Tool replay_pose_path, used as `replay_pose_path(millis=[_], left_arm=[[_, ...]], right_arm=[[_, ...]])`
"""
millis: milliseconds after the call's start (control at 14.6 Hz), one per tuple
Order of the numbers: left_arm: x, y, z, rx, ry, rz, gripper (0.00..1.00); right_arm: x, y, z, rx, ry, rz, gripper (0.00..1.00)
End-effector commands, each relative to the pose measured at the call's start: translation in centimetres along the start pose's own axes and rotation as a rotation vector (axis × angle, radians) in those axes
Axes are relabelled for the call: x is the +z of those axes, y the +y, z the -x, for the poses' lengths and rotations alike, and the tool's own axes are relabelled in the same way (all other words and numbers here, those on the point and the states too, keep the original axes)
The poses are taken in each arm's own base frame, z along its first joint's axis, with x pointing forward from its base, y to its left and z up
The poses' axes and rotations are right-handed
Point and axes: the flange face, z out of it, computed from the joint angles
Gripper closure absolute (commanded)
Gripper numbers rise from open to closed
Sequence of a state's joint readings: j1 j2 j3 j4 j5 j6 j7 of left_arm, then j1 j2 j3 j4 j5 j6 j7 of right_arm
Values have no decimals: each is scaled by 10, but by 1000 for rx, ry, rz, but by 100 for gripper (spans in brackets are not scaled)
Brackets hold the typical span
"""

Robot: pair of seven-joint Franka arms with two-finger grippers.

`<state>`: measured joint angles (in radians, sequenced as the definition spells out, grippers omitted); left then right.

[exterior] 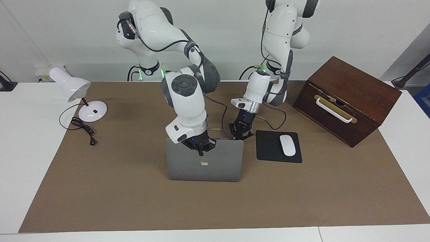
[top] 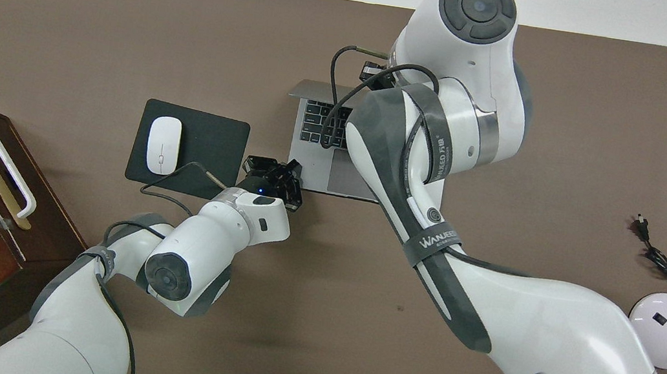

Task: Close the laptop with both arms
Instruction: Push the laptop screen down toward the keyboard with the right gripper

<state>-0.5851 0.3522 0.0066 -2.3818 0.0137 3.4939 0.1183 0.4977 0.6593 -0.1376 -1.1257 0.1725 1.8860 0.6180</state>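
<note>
MacBook (exterior: 204, 164) stands open mid-surface beside the mouse pad (exterior: 278, 146); right claw (exterior: 201, 147) sits at the lid's top edge, apparently to push it shut, left claw (exterior: 241, 131) steadies the base corner, finger spread unreadable on both.

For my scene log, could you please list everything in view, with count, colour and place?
laptop: one, silver-grey, open, lid upright, mid-table.
mouse pad: one, black, beside the laptop toward the left arm's end.
mouse: one, white, on the mouse pad.
wooden box: one, dark brown, pale handle, at the left arm's end.
desk lamp: one, white, at the right arm's end, cord coiled beside it.
table cover: one, brown, under everything.
right tool: one, black, at the lid's top edge.
left tool: one, black, by the laptop's corner nearest the mouse pad.
</note>
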Motion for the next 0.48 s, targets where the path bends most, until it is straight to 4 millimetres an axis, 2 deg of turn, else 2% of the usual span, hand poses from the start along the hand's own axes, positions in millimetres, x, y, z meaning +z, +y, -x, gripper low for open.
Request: replay_pose_path(millis=[0, 412], left_arm=[[21, 11, 17, 33, -36, 15, 100], [21, 14, 17, 37, -35, 18, 100]], right_arm=[[-3, 18, -7, -1, -66, -45, 100], [19, 18, -4, 64, -136, -82, 100]])
